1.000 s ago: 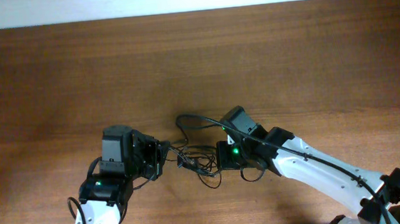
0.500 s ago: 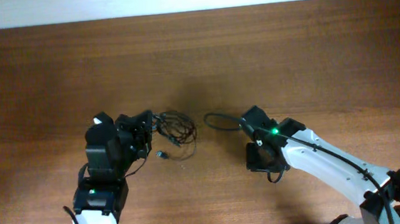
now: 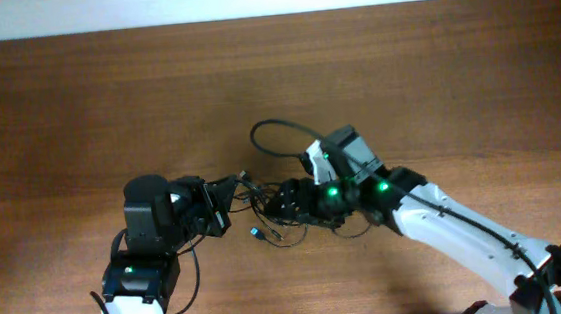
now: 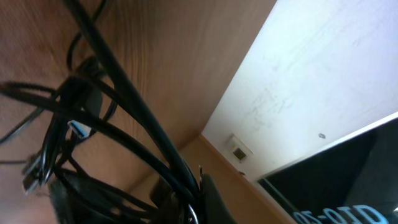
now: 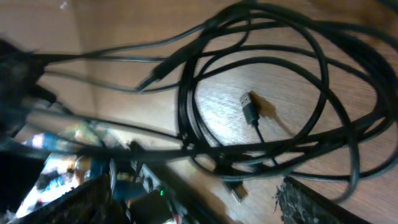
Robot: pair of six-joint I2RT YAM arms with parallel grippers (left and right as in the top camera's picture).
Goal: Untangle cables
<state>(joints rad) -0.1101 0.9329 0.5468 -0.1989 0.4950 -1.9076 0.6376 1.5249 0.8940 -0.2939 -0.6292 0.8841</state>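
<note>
Between the two arms, at mid-bench: entry as I read it from the remote station.

1. Cables [image 3: 270,216]: thin black cords, loosely bunched on the brown wooden bench [image 3: 405,77]. One wide loop [image 3: 280,127] of the right arm's own cable arcs toward the far side and curls back to the right wrist. A small plug with a blue tip [image 3: 254,232] lies at the near edge of the bunch.

2. Left end effector [image 3: 225,196]: just left of the bunch, clamped tight on several strands. On its wrist camera the cords [image 4: 124,106] run straight down to the finger at the bottom edge.

3. Right end effector [image 3: 286,202]: just right of the bunch and over its edge, jaws standing wide, gripping nothing that I can see. On its wrist camera the dark fingers [image 5: 311,199] sit far apart at the lower corners, with coils [image 5: 323,99] spread on the wood beneath them and a USB plug [image 5: 250,107] lying flat inside a coil.

4. Change noted: half a second ago the arms stood well apart, the bunch was drawn over by the left arm, and no strand trailed to the right arm. Now the right arm is back at the centre, close to the left. The bunch sits between them, much as it did a full second ago, though the right arm's loop now reaches farther up the bench.
</note>
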